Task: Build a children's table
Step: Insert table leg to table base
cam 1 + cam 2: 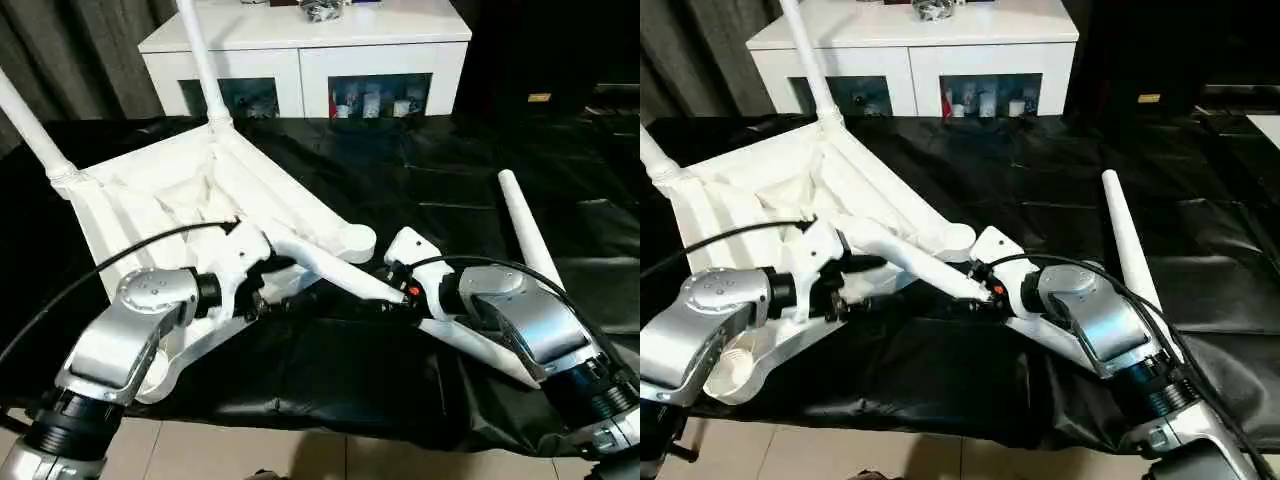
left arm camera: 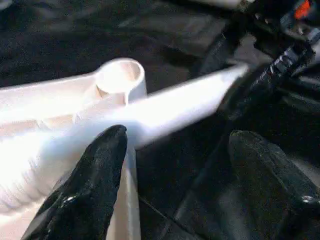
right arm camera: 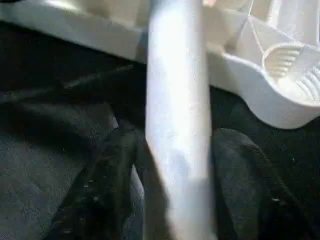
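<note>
In the left eye view the children's table [image 1: 175, 195] lies upside down on the black sheet [image 1: 430, 170] at the left and centre of the frame, ribbed underside up, with two fitted legs [image 1: 200, 60] rising out of the upper left. A third leg [image 1: 325, 268] runs slantwise across the middle between the two grippers, and a fourth leg [image 1: 528, 230] lies loose on the sheet at the right. A white cabinet [image 1: 305, 50] with glass doors stands at the top. In the right eye view the left gripper [image 1: 845, 285] sits at the lower left of centre beside the table's near edge, and the right gripper [image 1: 975, 285] meets the slanted leg at centre. In the left wrist view the left gripper's black fingers [image 2: 95, 180] stand apart, the leg passing above and between them and an empty corner socket [image 2: 120, 77] behind it. In the right wrist view the right gripper's fingers [image 3: 107, 185] flank the leg on both sides, and whether they clamp it cannot be told
</note>
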You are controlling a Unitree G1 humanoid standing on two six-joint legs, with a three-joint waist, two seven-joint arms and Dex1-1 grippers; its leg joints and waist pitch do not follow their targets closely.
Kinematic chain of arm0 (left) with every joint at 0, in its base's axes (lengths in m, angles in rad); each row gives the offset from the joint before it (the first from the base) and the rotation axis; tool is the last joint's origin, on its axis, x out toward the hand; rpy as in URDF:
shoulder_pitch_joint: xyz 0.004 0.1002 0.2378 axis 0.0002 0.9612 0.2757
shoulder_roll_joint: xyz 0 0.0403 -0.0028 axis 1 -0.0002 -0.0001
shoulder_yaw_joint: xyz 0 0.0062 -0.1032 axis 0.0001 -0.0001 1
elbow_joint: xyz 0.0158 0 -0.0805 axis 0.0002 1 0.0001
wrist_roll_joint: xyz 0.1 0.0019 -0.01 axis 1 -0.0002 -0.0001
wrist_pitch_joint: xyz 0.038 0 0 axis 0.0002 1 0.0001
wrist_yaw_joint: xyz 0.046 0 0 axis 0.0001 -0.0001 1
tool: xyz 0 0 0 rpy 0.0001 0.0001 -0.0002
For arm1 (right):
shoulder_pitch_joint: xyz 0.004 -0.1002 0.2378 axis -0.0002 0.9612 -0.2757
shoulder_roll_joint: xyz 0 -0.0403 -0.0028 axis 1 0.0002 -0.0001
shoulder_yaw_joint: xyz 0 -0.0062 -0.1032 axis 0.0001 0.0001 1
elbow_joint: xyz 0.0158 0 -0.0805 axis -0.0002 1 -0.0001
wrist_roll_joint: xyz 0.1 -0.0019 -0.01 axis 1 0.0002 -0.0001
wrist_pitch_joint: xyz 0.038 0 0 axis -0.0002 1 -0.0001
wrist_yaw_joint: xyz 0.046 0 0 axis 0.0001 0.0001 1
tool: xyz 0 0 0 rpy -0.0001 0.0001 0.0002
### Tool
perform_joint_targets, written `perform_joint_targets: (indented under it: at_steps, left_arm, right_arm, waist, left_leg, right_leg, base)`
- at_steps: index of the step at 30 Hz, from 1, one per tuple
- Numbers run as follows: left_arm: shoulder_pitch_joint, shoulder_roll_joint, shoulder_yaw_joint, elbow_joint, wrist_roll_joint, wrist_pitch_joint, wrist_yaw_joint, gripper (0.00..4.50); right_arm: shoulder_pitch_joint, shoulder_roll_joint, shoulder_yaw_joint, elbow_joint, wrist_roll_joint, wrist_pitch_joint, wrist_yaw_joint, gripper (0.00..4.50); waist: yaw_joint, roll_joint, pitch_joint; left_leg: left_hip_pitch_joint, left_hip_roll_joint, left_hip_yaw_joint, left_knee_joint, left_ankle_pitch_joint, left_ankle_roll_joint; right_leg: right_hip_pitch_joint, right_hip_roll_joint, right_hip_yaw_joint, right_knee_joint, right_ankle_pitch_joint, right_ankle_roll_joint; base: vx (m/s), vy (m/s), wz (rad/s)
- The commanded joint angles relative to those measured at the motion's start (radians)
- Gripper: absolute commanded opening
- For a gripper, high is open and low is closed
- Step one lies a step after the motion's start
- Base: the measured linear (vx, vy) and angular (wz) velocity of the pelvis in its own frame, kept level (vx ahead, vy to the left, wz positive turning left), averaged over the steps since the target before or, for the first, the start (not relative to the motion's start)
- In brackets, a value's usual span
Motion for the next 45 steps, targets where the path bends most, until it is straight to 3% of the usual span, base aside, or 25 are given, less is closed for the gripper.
perform_joint_targets:
  at_steps: [1,3,4,5,8,10,12,14,16,18,19,27,29,30,32,35,36,37,38,39,40,41,43,44,45]
  left_arm:
    - [-0.010,-0.004,0.027,-0.005,0.000,0.008,0.034,3.60]
    - [-0.007,-0.008,0.033,-0.001,-0.003,0.011,0.043,3.77]
    - [-0.008,-0.020,0.044,0.004,-0.014,0.037,0.058,3.87]
    - [-0.013,-0.036,0.058,0.010,-0.026,0.049,0.073,3.93]
    - [-0.034,-0.092,0.096,0.028,-0.064,0.068,0.115,4.04]
    - [-0.054,-0.136,0.104,0.048,-0.074,0.066,0.152,4.37]
    - [-0.064,-0.164,0.104,0.060,-0.077,0.063,0.176,4.41]
    - [-0.077,-0.201,0.097,0.074,-0.077,0.055,0.203,4.49]
    - [-0.091,-0.248,0.088,0.085,-0.073,0.053,0.233,4.50]
    - [-0.097,-0.270,0.085,0.086,-0.073,0.059,0.246,4.50]
    - [-0.099,-0.279,0.087,0.085,-0.076,0.061,0.250,4.50]
    - [-0.107,-0.302,0.115,0.076,-0.135,0.083,0.240,4.50]
    - [-0.105,-0.320,0.114,0.066,-0.157,0.092,0.228,4.50]
    - [-0.104,-0.325,0.114,0.064,-0.162,0.095,0.227,4.50]
    - [-0.101,-0.329,0.101,0.068,-0.159,0.091,0.224,4.50]
    - [-0.101,-0.318,0.087,0.091,-0.134,0.075,0.240,4.50]
    - [-0.102,-0.310,0.086,0.095,-0.128,0.071,0.241,4.50]
    - [-0.102,-0.287,0.082,0.099,-0.114,0.065,0.234,4.50]
    - [-0.102,-0.287,0.082,0.099,-0.114,0.065,0.234,4.50]
    - [-0.101,-0.272,0.079,0.099,-0.107,0.064,0.227,4.50]
    - [-0.094,-0.238,0.073,0.084,-0.107,0.079,0.199,4.50]
    - [-0.082,-0.197,0.063,0.060,-0.111,0.094,0.160,4.50]
    - [-0.072,-0.166,0.051,0.041,-0.111,0.105,0.134,4.50]
    - [-0.055,-0.125,0.036,0.017,-0.106,0.106,0.098,4.50]
    - [-0.055,-0.125,0.036,0.017,-0.106,0.106,0.098,4.50]
  right_arm:
    - [0.000,0.027,-0.047,-0.003,0.044,0.031,-0.017,2.19]
    - [-0.002,0.054,-0.083,-0.008,0.076,0.047,-0.036,2.01]
    - [-0.008,0.093,-0.138,-0.011,0.119,0.066,-0.070,1.94]
    - [-0.014,0.117,-0.171,-0.012,0.143,0.071,-0.091,1.87]
    - [-0.028,0.174,-0.245,-0.008,0.182,0.057,-0.154,1.66]
    - [-0.040,0.219,-0.294,-0.004,0.202,-0.001,-0.208,1.40]
    - [-0.048,0.260,-0.339,-0.004,0.235,-0.018,-0.250,1.32]
    - [-0.061,0.328,-0.412,-0.002,0.285,-0.057,-0.327,1.12]
    - [-0.083,0.414,-0.495,0.000,0.338,-0.101,-0.424,0.95]
    - [-0.099,0.461,-0.530,0.004,0.356,-0.124,-0.473,0.75]
    - [-0.109,0.481,-0.547,0.009,0.368,-0.136,-0.495,0.65]
    - [-0.189,0.579,-0.654,0.037,0.496,-0.161,-0.598,0.04]
    - [-0.205,0.598,-0.676,0.039,0.518,-0.171,-0.622,0.04]
    - [-0.208,0.604,-0.683,0.039,0.528,-0.172,-0.629,0.04]
    - [-0.213,0.612,-0.690,0.037,0.540,-0.171,-0.640,0.04]
    - [-0.200,0.566,-0.623,0.016,0.479,-0.153,-0.601,0.04]
    - [-0.190,0.538,-0.587,0.008,0.445,-0.147,-0.580,0.04]
    - [-0.169,0.455,-0.482,-0.003,0.340,-0.147,-0.522,0.04]
    - [-0.169,0.455,-0.482,-0.003,0.340,-0.147,-0.522,0.04]
    - [-0.157,0.403,-0.416,-0.008,0.279,-0.150,-0.491,0.04]
    - [-0.135,0.298,-0.299,-0.012,0.192,-0.145,-0.405,0.32]
    - [-0.114,0.197,-0.202,-0.020,0.136,-0.126,-0.325,0.40]
    - [-0.101,0.144,-0.165,-0.033,0.143,-0.082,-0.278,0.45]
    - [-0.091,0.094,-0.141,-0.045,0.148,-0.043,-0.239,0.55]
    - [-0.091,0.094,-0.141,-0.045,0.148,-0.043,-0.239,0.78]
  waist:
    - [0.006,-0.017,-0.070]
    - [0.006,-0.009,-0.071]
    - [0.002,-0.009,-0.071]
    - [0.005,-0.002,-0.073]
    - [0.005,0.000,-0.073]
    - [0.010,-0.002,-0.073]
    - [0.015,-0.003,-0.074]
    - [0.019,-0.010,-0.074]
    - [0.023,-0.010,-0.075]
    - [0.023,-0.010,-0.077]
    - [0.022,-0.015,-0.077]
    - [0.020,-0.004,-0.076]
    - [0.019,0.008,-0.075]
    - [0.021,0.003,-0.077]
    - [0.021,0.004,-0.076]
    - [0.017,0.010,-0.076]
    - [0.015,0.006,-0.075]
    - [0.017,0.006,-0.077]
    - [0.017,0.006,-0.077]
    - [0.016,0.011,-0.075]
    - [0.014,0.010,-0.074]
    - [0.021,0.003,-0.075]
    - [0.019,0.001,-0.071]
    - [0.020,-0.002,-0.074]
    - [0.021,0.003,-0.075]
  left_leg:
    - [0.020,0.049,-0.026,-0.068,-0.252,0.026]
    - [0.020,0.049,-0.029,-0.068,-0.258,0.022]
    - [0.021,0.048,-0.027,-0.068,-0.264,0.017]
    - [0.023,0.048,-0.028,-0.068,-0.262,0.014]
    - [0.023,0.048,-0.028,-0.071,-0.281,-0.001]
    - [0.030,0.047,-0.027,-0.070,-0.302,-0.010]
    - [0.025,0.048,-0.030,-0.073,-0.298,-0.014]
    - [0.024,0.047,-0.027,-0.073,-0.283,-0.006]
    - [0.024,0.048,-0.028,-0.073,-0.270,-0.004]
    - [0.022,0.048,-0.027,-0.074,-0.243,-0.007]
    - [0.022,0.048,-0.026,-0.074,-0.235,-0.004]
    - [0.024,0.045,-0.025,-0.077,-0.245,-0.016]
    - [0.026,0.046,-0.026,-0.078,-0.259,-0.026]
    - [0.029,0.045,-0.024,-0.077,-0.267,-0.030]
    - [0.025,0.045,-0.025,-0.079,-0.266,-0.034]
    - [0.021,0.042,-0.028,-0.079,-0.270,-0.037]
    - [0.018,0.041,-0.027,-0.078,-0.262,-0.037]
    - [0.017,0.041,-0.030,-0.077,-0.254,-0.041]
    - [0.017,0.041,-0.030,-0.077,-0.254,-0.041]
    - [0.018,0.042,-0.029,-0.076,-0.248,-0.047]
    - [0.019,0.040,-0.027,-0.074,-0.254,-0.046]
    - [0.021,0.042,-0.032,-0.074,-0.257,-0.049]
    - [0.020,0.042,-0.026,-0.072,-0.265,-0.038]
    - [0.021,0.042,-0.029,-0.071,-0.257,-0.025]
    - [0.020,0.044,-0.027,-0.069,-0.246,-0.010]
  right_leg:
    - [0.042,-0.049,0.037,-0.069,-0.217,-0.228]
    - [0.043,-0.049,0.036,-0.068,-0.219,-0.225]
    - [0.041,-0.047,0.037,-0.070,-0.215,-0.226]
    - [0.040,-0.049,0.036,-0.067,-0.209,-0.227]
    - [0.039,-0.047,0.035,-0.068,-0.201,-0.232]
    - [0.033,-0.047,0.035,-0.072,-0.220,-0.228]
    - [0.038,-0.050,0.034,-0.070,-0.227,-0.215]
    - [0.035,-0.053,0.038,-0.071,-0.227,-0.207]
    - [0.034,-0.054,0.036,-0.073,-0.240,-0.196]
    - [0.034,-0.051,0.036,-0.071,-0.212,-0.188]
    - [0.033,-0.048,0.035,-0.070,-0.198,-0.185]
    - [0.032,-0.046,0.034,-0.070,-0.200,-0.172]
    - [0.031,-0.046,0.034,-0.071,-0.202,-0.168]
    - [0.030,-0.045,0.034,-0.072,-0.197,-0.167]
    - [0.032,-0.045,0.034,-0.072,-0.191,-0.167]
    - [0.037,-0.045,0.032,-0.071,-0.183,-0.157]
    - [0.041,-0.045,0.032,-0.072,-0.185,-0.154]
    - [0.044,-0.045,0.029,-0.073,-0.189,-0.149]
    - [0.044,-0.045,0.029,-0.073,-0.189,-0.149]
    - [0.043,-0.044,0.031,-0.073,-0.191,-0.138]
    - [0.041,-0.043,0.032,-0.074,-0.197,-0.138]
    - [0.049,-0.043,0.029,-0.074,-0.210,-0.132]
    - [0.043,-0.045,0.036,-0.075,-0.213,-0.141]
    - [0.048,-0.045,0.035,-0.073,-0.211,-0.156]
    - [0.045,-0.046,0.036,-0.071,-0.197,-0.172]
  base:
    - [0.000,0.000,0.00]
    - [0.000,0.000,0.00]
    - [0.000,0.000,0.00]
    - [0.000,0.000,0.00]
    - [0.000,0.000,0.00]
    - [0.000,0.000,0.00]
    - [0.000,0.000,0.00]
    - [0.000,0.000,0.00]
    - [0.000,0.000,0.00]
    - [0.000,0.000,0.00]
    - [0.000,0.000,0.00]
    - [0.000,0.000,0.00]
    - [0.000,0.000,0.00]
    - [0.000,0.000,0.00]
    - [0.000,0.000,0.00]
    - [0.000,0.000,0.00]
    - [0.000,0.000,0.00]
    - [0.000,0.000,0.00]
    - [0.000,0.000,0.00]
    - [0.000,0.000,0.00]
    - [0.000,0.000,0.00]
    - [0.000,0.000,0.00]
    - [0.000,0.000,0.00]
    - [0.000,0.000,0.00]
    - [0.000,0.000,0.00]
